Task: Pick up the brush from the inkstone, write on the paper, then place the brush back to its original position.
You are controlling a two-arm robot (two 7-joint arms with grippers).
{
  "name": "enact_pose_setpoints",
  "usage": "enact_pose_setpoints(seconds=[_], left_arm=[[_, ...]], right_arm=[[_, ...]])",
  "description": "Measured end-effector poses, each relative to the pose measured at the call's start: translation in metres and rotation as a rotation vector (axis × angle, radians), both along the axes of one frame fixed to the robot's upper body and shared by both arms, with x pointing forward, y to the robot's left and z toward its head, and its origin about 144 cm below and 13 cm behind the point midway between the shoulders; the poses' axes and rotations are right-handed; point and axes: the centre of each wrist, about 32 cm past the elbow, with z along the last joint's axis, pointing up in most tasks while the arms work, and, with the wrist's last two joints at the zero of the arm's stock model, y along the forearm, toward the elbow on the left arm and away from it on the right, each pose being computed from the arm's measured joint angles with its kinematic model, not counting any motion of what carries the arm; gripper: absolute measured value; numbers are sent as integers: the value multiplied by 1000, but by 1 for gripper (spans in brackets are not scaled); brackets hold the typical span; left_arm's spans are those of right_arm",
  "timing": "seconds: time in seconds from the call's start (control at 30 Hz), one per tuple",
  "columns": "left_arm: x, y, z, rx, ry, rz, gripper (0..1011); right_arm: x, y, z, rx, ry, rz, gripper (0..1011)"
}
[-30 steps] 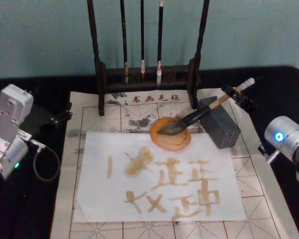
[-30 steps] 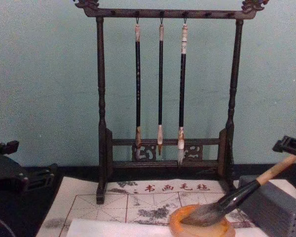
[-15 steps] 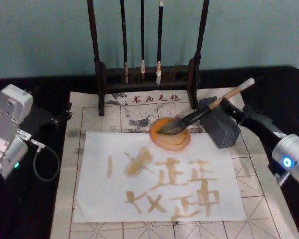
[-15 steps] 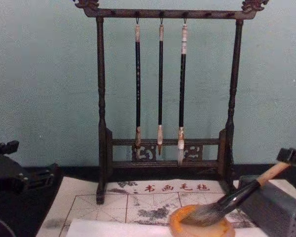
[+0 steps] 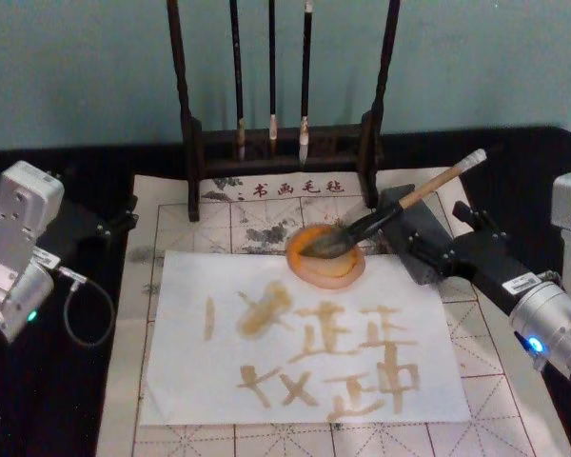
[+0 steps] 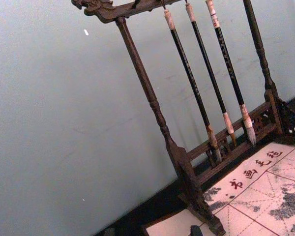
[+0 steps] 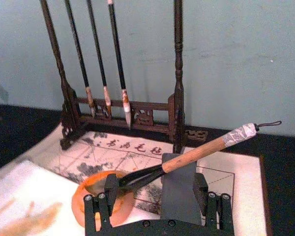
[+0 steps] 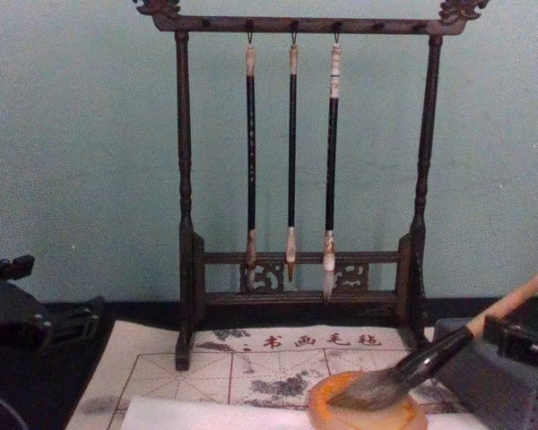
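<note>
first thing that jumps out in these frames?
The paper, mid-table, covered in wet tan brush strokes. Just behind it the brush lies propped with its bristles in the orange inkstone and its handle over a grey block, the right gripper open, close beside the block and off the brush. Behind stands a dark brush rack with three thin brushes hanging; the left gripper sits parked at the mat's left edge.

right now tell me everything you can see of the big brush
The brush is thick, with a pale wooden handle, a white-wrapped top ending in a thin loop, a black lower section and bushy grey-dark bristles. It lies tilted: bristles in the orange-brown inkstone, handle propped on the grey block. The right gripper sits beside it, jaws open, not holding it.
</note>
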Motion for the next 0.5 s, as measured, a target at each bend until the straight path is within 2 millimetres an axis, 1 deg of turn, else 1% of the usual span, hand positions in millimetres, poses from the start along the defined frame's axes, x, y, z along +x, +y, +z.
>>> enact_pose_setpoints(seconds=[0.3, 0.5], left_arm=[[0, 0, 0, 0, 0, 0, 1001], [0, 0, 0, 0, 0, 0, 1001]], right_arm=[[1, 2, -8, -124, -42, -17, 1000], [1, 3, -9, -135, -42, -24, 1000]])
